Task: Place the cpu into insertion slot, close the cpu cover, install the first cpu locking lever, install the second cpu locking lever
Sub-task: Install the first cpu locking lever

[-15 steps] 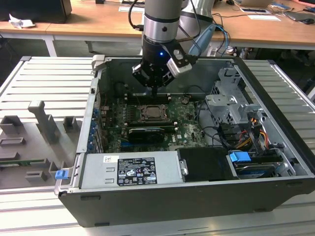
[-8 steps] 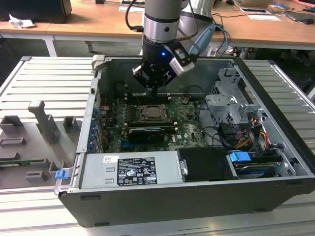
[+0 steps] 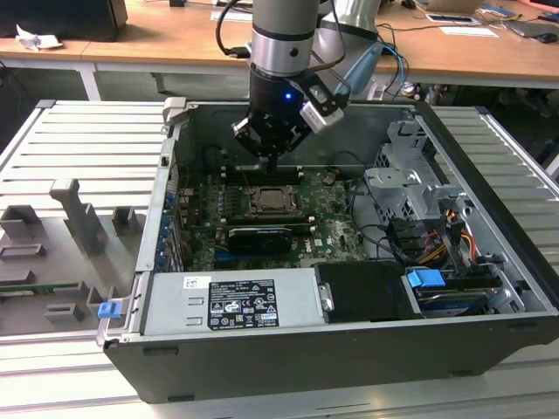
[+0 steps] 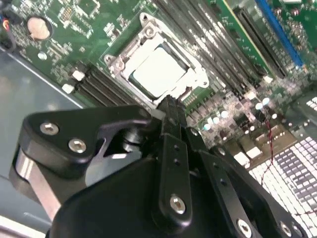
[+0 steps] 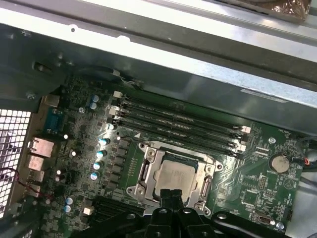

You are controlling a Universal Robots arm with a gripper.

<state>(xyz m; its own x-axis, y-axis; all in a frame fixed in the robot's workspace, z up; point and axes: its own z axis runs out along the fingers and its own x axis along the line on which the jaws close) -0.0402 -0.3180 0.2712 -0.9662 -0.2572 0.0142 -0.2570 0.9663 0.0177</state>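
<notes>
Gripper point(image 4: 170, 103) clenched on nothing, close over cpu cover point(image 4: 128, 53) — its near edge hidden, cpu point(image 4: 157, 73) inside.

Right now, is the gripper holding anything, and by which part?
Nothing held, as far as shows: the gripper is shut, its tips at the edge of the cpu cover; the cpu lies under it.

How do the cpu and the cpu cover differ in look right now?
The cpu is a solid pale square; the cpu cover is a silvery frame with an open middle. The cpu lies inside that opening; the cover surrounds it. Both lie flat on the green board.
</notes>
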